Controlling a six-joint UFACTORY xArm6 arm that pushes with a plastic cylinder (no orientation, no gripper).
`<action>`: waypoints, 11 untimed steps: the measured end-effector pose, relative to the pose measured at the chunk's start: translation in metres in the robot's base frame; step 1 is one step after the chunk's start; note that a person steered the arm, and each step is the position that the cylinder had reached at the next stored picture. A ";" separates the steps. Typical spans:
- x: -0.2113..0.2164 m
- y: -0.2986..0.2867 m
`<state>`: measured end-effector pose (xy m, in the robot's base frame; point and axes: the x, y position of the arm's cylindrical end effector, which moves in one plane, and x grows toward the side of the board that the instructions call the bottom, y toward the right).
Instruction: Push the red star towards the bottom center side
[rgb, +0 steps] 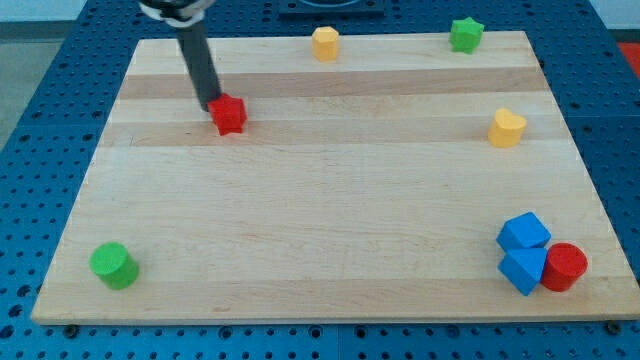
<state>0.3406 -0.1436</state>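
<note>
The red star (230, 115) lies on the wooden board (320, 200) in its upper left part. My tip (211, 104) is at the star's upper left edge, touching or almost touching it. The dark rod rises from there to the view's top left.
A yellow hexagon block (325, 43) sits at the top centre edge and a green star (465, 34) at the top right. A yellow heart (507, 128) lies at the right. Two blue blocks (523, 250) and a red cylinder (564, 266) cluster at the bottom right. A green cylinder (113, 265) is at the bottom left.
</note>
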 end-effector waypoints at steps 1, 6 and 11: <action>0.012 0.060; 0.043 0.032; 0.151 0.159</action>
